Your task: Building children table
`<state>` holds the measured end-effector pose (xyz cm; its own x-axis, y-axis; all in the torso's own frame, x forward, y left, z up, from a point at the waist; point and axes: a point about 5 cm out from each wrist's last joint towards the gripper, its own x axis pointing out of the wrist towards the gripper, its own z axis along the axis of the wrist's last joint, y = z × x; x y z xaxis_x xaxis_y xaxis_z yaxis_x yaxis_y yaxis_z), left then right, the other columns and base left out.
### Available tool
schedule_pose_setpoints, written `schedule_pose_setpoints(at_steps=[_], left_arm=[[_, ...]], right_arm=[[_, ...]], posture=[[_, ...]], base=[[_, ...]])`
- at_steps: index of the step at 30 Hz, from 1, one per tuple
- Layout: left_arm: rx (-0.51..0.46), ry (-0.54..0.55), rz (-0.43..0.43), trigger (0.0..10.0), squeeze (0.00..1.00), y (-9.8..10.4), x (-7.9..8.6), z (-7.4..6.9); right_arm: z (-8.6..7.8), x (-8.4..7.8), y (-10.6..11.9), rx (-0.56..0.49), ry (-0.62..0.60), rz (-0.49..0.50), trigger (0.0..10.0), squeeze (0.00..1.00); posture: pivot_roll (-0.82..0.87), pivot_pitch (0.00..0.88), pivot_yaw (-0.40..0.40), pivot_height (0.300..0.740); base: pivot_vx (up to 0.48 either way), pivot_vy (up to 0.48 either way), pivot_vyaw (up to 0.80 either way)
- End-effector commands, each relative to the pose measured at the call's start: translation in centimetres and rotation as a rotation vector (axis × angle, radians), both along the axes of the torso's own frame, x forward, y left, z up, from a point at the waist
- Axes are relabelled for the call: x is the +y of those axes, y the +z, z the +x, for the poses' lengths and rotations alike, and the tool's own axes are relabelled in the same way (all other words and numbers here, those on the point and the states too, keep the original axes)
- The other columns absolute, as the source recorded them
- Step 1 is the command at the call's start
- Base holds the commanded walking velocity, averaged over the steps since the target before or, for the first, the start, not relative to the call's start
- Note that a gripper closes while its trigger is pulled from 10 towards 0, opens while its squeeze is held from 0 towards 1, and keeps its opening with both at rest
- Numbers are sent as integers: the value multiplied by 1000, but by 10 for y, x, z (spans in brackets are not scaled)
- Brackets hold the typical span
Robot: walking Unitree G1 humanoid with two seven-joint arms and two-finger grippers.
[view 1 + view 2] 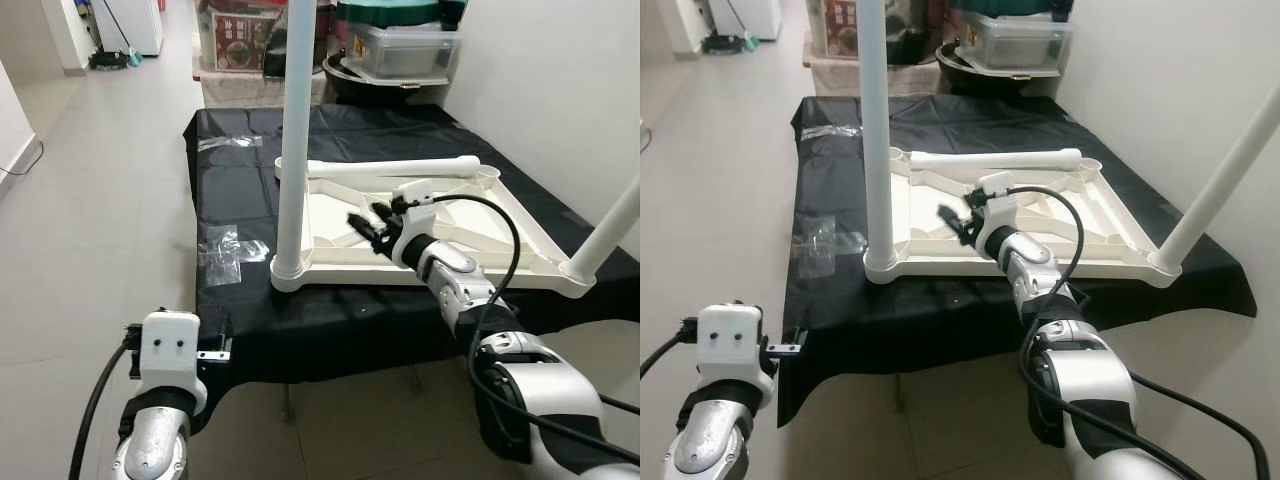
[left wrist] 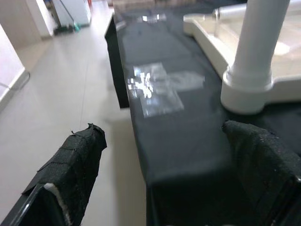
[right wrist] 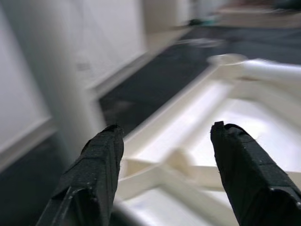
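Your white plastic tabletop [image 1: 520, 255] lay upside down on the black-covered platform [image 1: 250, 300], two white tube legs standing in its corner sockets, one [image 1: 296, 140] near left, one [image 1: 612, 228] near right. A third white leg [image 1: 400, 168] lay loose across the far rim. Your right gripper [image 1: 368, 222] hovered over the ribbed underside, fingers spread, grasping nothing. Your left gripper [image 2: 164, 174] hung spread near the platform edge. Leg-fitting looked half done; next you probably needed to reach that loose leg.

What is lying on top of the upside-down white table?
A loose white leg lies across the far edge of the upside-down tabletop. The right gripper hovers open above its ribs. Two legs already stand in corners. Whatever lies beneath stays hidden.
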<state>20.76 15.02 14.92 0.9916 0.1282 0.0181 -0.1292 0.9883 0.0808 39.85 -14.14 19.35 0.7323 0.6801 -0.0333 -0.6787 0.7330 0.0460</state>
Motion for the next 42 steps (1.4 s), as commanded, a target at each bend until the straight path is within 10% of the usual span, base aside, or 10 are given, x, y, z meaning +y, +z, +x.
schedule_pose_setpoints(at_steps=[1,8,15,16,33,34,42], left_arm=[[12,-15,2,10000,0,0,-5,-5],[32,-39,-5,10000,0,-2,-11,-15],[41,-36,-10,10000,0,-2,-14,-22],[44,-36,-11,10000,0,-2,-15,-23],[57,-39,-15,10000,0,-6,-19,-23],[52,-36,-15,10000,0,-5,-19,-22],[41,-36,-7,10000,0,-2,-17,-19]], right_arm=[[-4,7,6,29,162,22,10000,0],[-10,23,15,56,400,59,10000,0],[-3,41,25,55,348,29,10000,0],[-3,43,27,51,347,25,10000,1000],[-1,51,40,-37,345,15,10000,1000],[-1,63,43,-71,333,13,10000,0],[-7,99,46,-76,406,63,10000,0]], posture=[[76,137,-82,740],[97,163,-85,740],[95,182,-91,740],[94,184,-92,740],[80,169,-94,740],[81,167,-94,740],[87,165,-95,740]], base=[[0,0,0],[0,0,0],[0,0,0],[0,0,0],[0,0,0],[0,0,0],[0,0,0]])
